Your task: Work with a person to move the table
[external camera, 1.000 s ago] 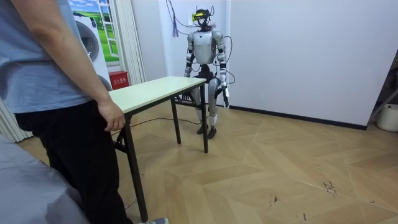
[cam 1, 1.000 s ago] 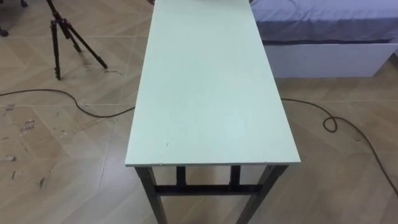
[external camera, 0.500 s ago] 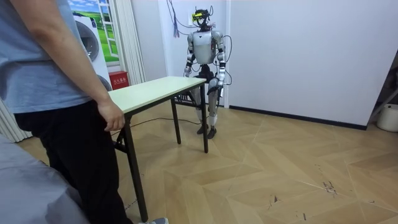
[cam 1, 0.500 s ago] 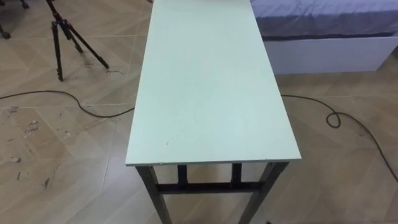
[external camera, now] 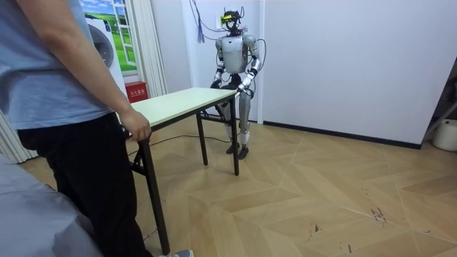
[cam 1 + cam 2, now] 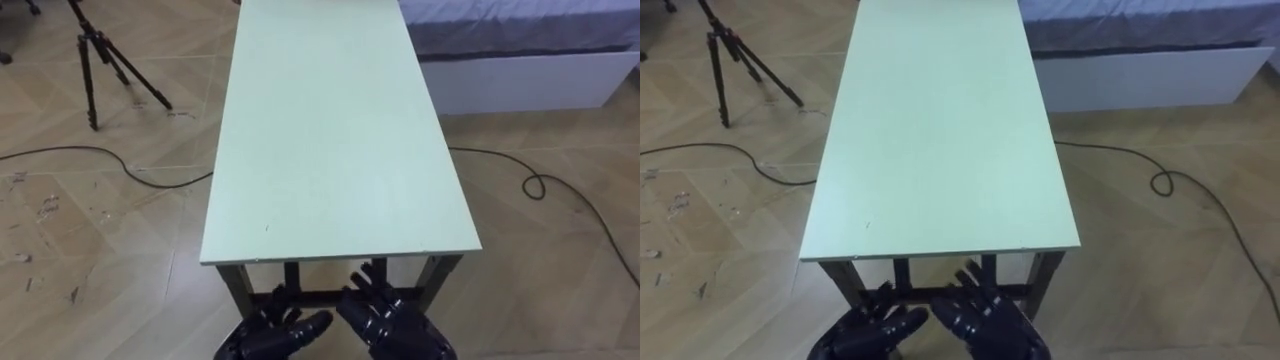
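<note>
Closest to me, the left robot hand [image 6: 272, 330] and the right robot hand [image 6: 392, 318] hang side by side just below the near short edge of the table [image 6: 330, 150]. Their fingers are spread and straight, holding nothing, and I can't tell whether they touch the frame. The table is a long, narrow rectangle with a pale green top and black metal legs, with a crossbar under the near end. It stands on the wooden floor [image 6: 80, 250] and runs straight away from me. Off to its left is a black tripod [image 6: 105, 60]. To the right of its far end is a bed [image 6: 520, 40], grey-blue cover on a white base. In the room view the robot stands at one short end, and at the other a person's hand [image 5: 136, 127] curls over the table's corner.
</note>
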`<state>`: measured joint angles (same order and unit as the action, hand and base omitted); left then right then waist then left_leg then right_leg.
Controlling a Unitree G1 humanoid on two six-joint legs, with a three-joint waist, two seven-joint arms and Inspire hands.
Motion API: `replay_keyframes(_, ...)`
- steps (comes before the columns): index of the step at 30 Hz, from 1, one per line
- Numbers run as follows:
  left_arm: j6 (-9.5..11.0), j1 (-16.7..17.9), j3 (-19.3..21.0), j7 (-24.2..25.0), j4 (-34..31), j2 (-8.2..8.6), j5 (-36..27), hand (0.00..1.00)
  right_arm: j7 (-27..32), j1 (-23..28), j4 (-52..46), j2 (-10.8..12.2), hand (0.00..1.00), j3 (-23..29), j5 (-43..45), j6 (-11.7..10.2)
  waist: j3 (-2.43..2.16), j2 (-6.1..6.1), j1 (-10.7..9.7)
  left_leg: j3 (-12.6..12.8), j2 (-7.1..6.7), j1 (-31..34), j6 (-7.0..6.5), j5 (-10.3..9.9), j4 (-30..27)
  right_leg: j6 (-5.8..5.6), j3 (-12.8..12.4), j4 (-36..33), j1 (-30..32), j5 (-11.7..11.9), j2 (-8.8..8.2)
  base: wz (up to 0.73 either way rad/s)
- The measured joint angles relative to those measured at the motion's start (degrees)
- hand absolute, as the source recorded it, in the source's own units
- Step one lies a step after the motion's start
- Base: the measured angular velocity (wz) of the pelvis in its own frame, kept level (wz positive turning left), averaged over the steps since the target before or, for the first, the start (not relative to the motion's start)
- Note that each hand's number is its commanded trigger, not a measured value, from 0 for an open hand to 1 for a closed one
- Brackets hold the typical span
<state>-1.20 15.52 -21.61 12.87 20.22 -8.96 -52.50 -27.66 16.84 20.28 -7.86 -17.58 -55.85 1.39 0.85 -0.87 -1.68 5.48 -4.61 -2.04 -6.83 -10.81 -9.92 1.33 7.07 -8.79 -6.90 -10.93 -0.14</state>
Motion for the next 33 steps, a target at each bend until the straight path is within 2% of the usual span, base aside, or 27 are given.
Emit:
replay_keyframes(2,-0.03,-0.41,-0.60,0.58,-1.15,-0.12,-0.75,0.00,-0.08,-0.80,-0.97,-0.68,0.00,-1.08,-0.52,-0.03,0.00,0.02,0.00,-0.11,0.02,0.20,0.00,0.00,-0.46,0.00,0.58,0.00,-0.05,0.00,-0.03,0.05)
replay_keyframes(5,-0.74,-0.91,-0.58,0.61,-3.23,-0.63,-0.88,0.00,0.10,-2.45,-1.21,-1.07,0.00,-1.36,-0.51,0.04,0.00,0.02,-0.02,-0.05,0.03,0.31,0.00,0.00,-0.79,0.00,-0.10,0.02,-0.04,0.00,-0.03,0.00)
replay_keyframes(10,-1.49,-1.22,-0.56,0.60,-8.91,-1.54,-0.88,0.00,1.71,-4.44,-1.63,-2.02,0.00,-1.41,-0.67,1.71,0.14,0.23,-0.19,-0.04,0.02,0.30,0.00,0.00,-0.73,0.00,-0.46,0.01,-0.06,0.00,-0.01,0.00)
replay_keyframes(13,-1.64,-1.72,-0.54,0.59,-8.89,-2.13,-1.00,0.00,3.61,-4.58,-2.87,-2.29,0.00,-1.58,-0.61,2.30,0.38,0.61,-0.10,-0.09,0.03,0.38,0.01,0.01,-0.85,0.00,-0.38,0.04,-0.06,0.00,-0.01,0.00)
replay_keyframes(20,-4.33,-4.89,0.12,-0.16,-7.03,-3.32,-2.90,0.00,7.45,-5.82,-3.06,-3.09,0.00,-1.70,-3.73,3.28,0.41,0.65,0.17,-0.14,0.00,0.36,0.01,0.01,-1.06,-0.01,0.56,0.02,-0.28,0.00,-0.10,0.00)
replay_keyframes(23,-5.74,-5.28,1.46,-0.95,-6.63,-3.30,-8.21,0.00,8.68,-6.19,-3.05,-3.51,0.00,-1.69,-9.62,4.36,0.42,0.61,0.49,-0.11,0.00,0.33,0.01,0.01,-1.06,-0.01,0.89,0.04,-0.20,0.00,-0.13,0.00)
replay_keyframes(28,-5.94,-8.59,5.98,-3.84,-0.48,-2.89,-15.87,0.00,10.99,-6.59,-2.76,-3.54,0.00,-1.40,-14.10,4.45,0.60,0.36,0.85,-0.05,0.01,-0.40,0.01,0.01,-0.80,0.00,0.77,0.11,-0.45,0.00,-0.08,0.00)
replay_keyframes(33,-7.18,-9.52,7.63,-4.75,2.30,-2.59,-20.91,0.00,12.83,-6.88,-2.27,-3.28,0.00,2.12,-16.29,4.97,0.62,0.26,0.72,-0.05,0.03,-0.55,0.01,0.01,-0.65,0.00,0.94,0.09,-0.50,0.00,-0.10,0.00)
